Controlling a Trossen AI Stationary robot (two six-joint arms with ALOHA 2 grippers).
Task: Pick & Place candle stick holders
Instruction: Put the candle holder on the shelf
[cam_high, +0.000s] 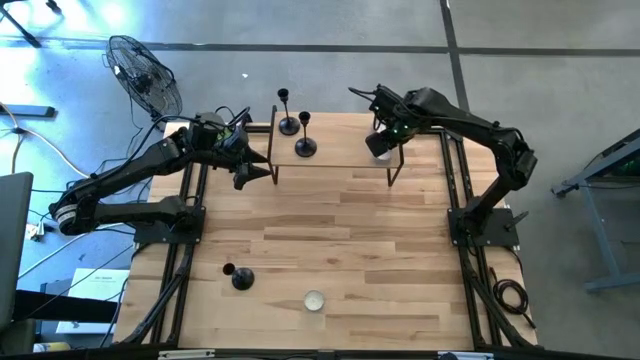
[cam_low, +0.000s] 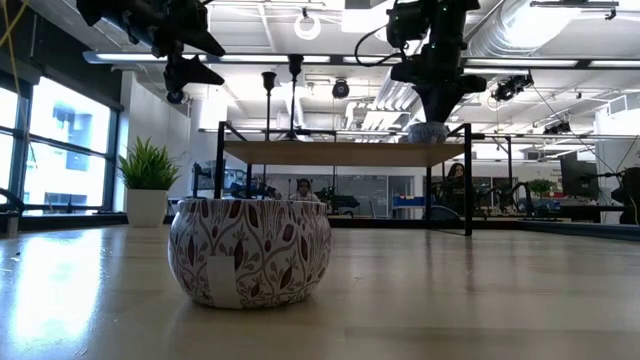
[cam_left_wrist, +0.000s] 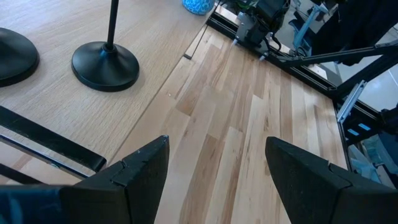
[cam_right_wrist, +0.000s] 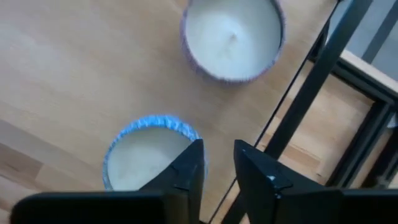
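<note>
Two black candle stick holders (cam_high: 288, 122) (cam_high: 305, 145) stand on their round bases on a raised wooden shelf (cam_high: 340, 150) at the table's far side. A third holder (cam_high: 240, 278) and a patterned tealight cup (cam_high: 314, 300) stand near the front edge. My right gripper (cam_right_wrist: 217, 152) points down over the shelf's right end, fingers a narrow gap apart, right beside a blue-rimmed cup (cam_right_wrist: 146, 155). Another cup (cam_right_wrist: 233, 37) stands just beyond it. My left gripper (cam_left_wrist: 217, 155) hovers open and empty by the shelf's left end. My right gripper comes from above, pointing down. One finger (cam_right_wrist: 189, 168) covers the near edge of the blue-rimmed cup's rim (cam_right_wrist: 177, 127). Nothing shows in the gap between the fingers, and I cannot tell whether it touches the cup, which sits on the shelf.
The shelf stands on thin black legs (cam_high: 395, 170) with a black frame (cam_left_wrist: 50, 146). A standing fan (cam_high: 145, 75) is beyond the table's far left corner. Black rails run along both table sides (cam_high: 190, 250). The bare table middle (cam_high: 330, 230) holds nothing.
</note>
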